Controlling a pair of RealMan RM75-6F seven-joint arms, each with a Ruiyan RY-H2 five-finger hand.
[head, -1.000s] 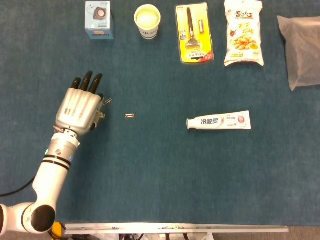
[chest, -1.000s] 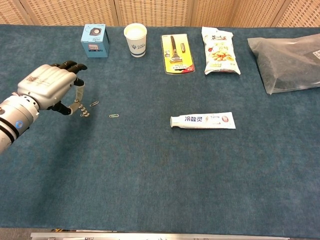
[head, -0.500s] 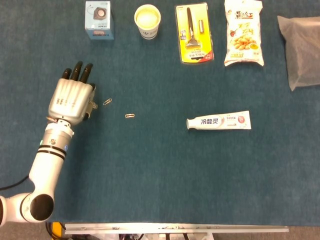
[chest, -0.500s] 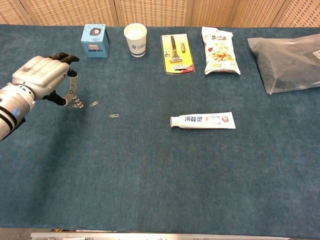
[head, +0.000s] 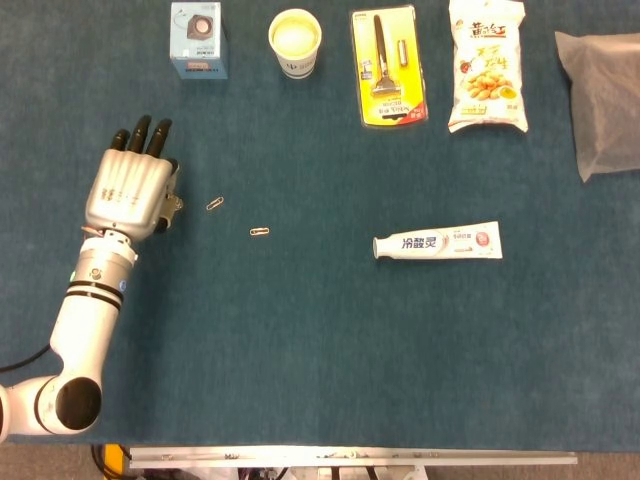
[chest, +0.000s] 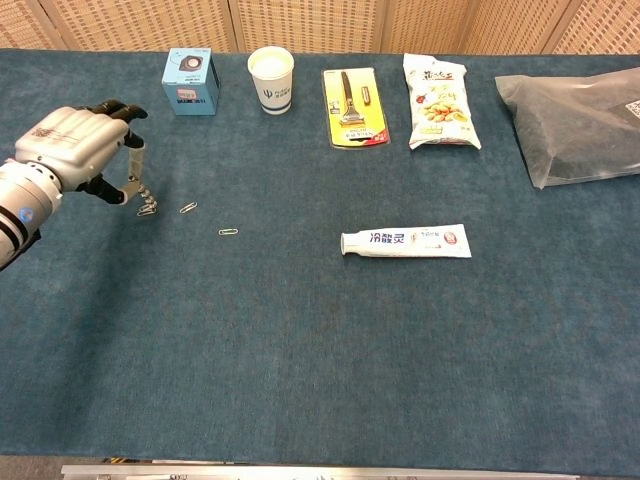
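Seen from the head view, the left hand (head: 128, 192) lies palm down at the left of the frame, its dark fingertips (head: 140, 131) pointing toward the top edge, its underside hidden. The chest view shows more: the fingers curl downward and a small cluster of clips (chest: 146, 208) sits at the fingertips, touching them or pinched; which cannot be told. One loose clip (head: 214, 203) lies just right of the hand, a second clip (head: 259, 232) a little further right and lower. Both show in the chest view too.

Along the top of the frame, left to right, stand a blue box (head: 197, 40), a paper cup (head: 295, 43), a razor pack (head: 388, 67) and a snack bag (head: 486, 66). A plastic bag (head: 603, 102) is cut off by the right edge in the head view; the chest view shows more of it. A toothpaste tube (head: 437, 242) lies right of centre, well apart from the hand. Only the chest view takes in the wicker screen (chest: 320, 24) behind the table (chest: 320, 360). The right hand appears in neither view.
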